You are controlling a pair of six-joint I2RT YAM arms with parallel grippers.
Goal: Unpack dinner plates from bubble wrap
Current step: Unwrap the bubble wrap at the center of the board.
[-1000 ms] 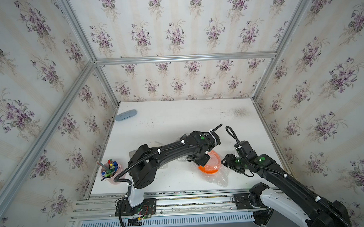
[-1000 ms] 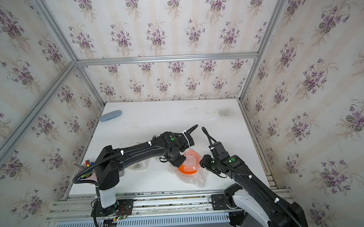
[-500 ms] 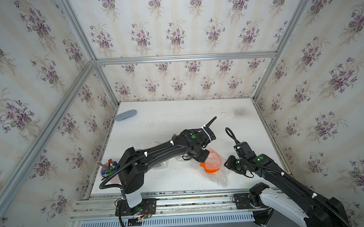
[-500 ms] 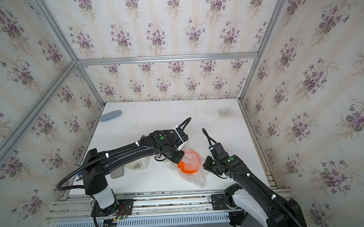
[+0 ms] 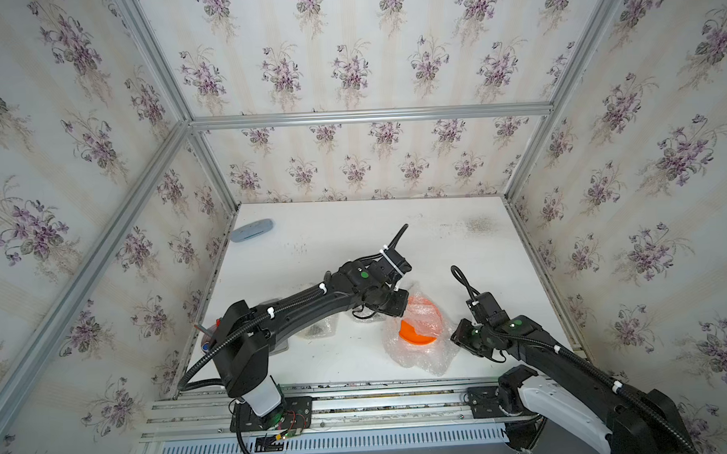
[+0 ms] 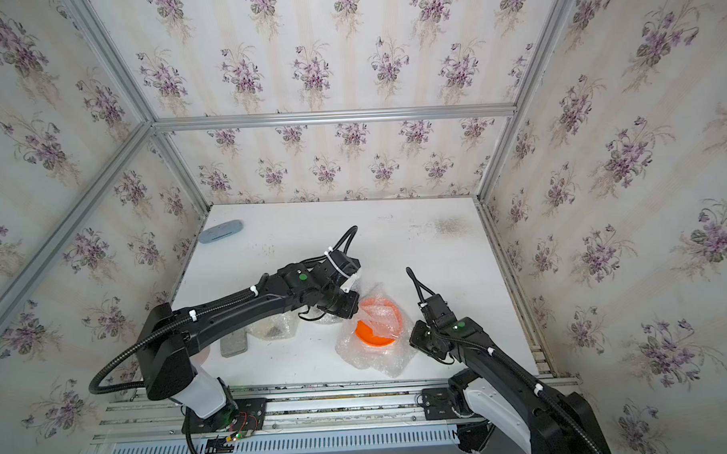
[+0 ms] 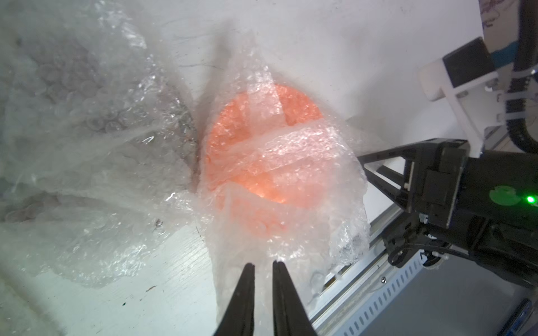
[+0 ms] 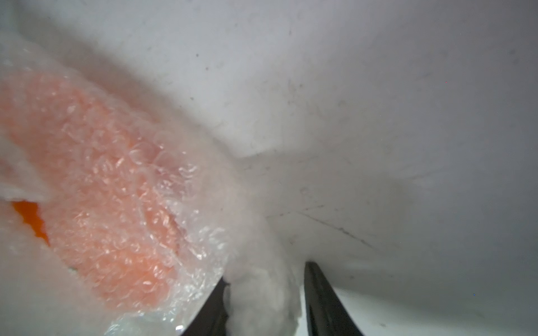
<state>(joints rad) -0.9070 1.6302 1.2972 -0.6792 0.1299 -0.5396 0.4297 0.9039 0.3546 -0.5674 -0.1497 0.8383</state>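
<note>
The orange plate [image 5: 413, 337] lies on the near right part of the table [image 5: 354, 236]. The bubble wrap [image 5: 420, 361] covers most of it, and only a small bit of bare orange peeks out. The plate sits right between our two grippers. Our left gripper [image 7: 263, 265] is at the plate's far left edge. Its jaws are pressed almost together, pinching a flap of the wrap. Our right gripper [image 8: 266, 273] is just to the right of the plate, and a bunch of wrap fills the space between its jaws. We think the next move is a pull. Each gripper should go away from the plate, one to the far left and one to the right, so the wrap opens.
</note>
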